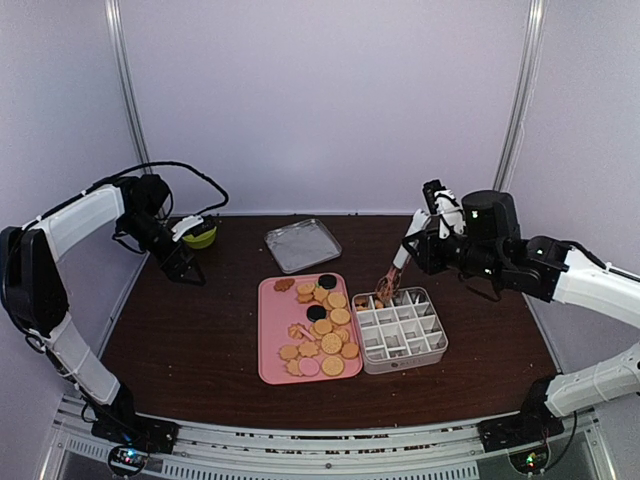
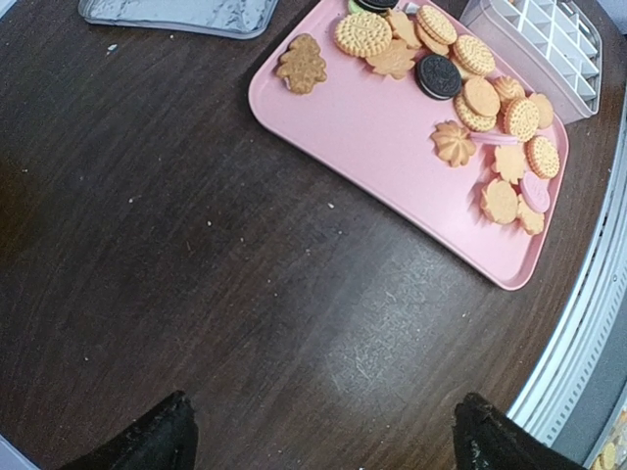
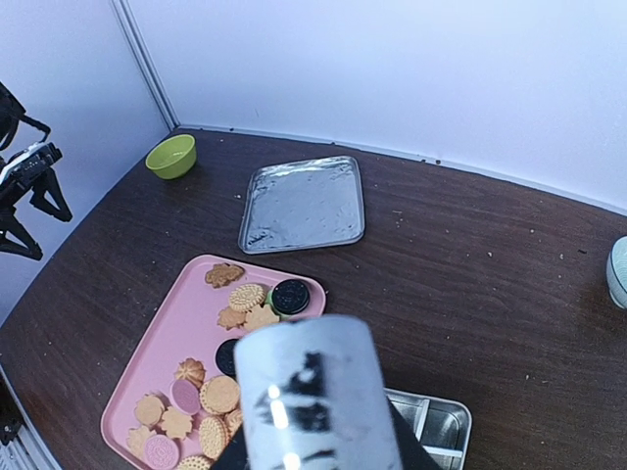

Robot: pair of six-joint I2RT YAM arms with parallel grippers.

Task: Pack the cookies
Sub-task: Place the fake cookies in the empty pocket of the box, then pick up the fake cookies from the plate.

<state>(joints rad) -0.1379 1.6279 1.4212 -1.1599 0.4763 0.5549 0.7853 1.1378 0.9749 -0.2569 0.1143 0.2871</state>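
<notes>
Several cookies (image 1: 322,325), golden rounds, flower shapes, black and pink ones, lie on a pink tray (image 1: 270,345). They also show in the left wrist view (image 2: 470,93) and the right wrist view (image 3: 220,395). My right gripper (image 1: 418,243) is shut on metal tongs (image 1: 398,268), whose tips hang over the far-left corner of a divided tin (image 1: 425,345) with something brownish between them. In the right wrist view the tongs' shiny end (image 3: 309,392) hides the fingers. My left gripper (image 1: 185,262) is open and empty at the far left; its fingertips (image 2: 162,441) stand wide apart above bare table.
A silver lid (image 1: 302,244) lies behind the tray. A green bowl (image 1: 202,236) stands at the back left beside my left gripper. A pale round object (image 3: 619,272) shows at the right edge of the right wrist view. One or two cookies sit in the tin's far-left compartments.
</notes>
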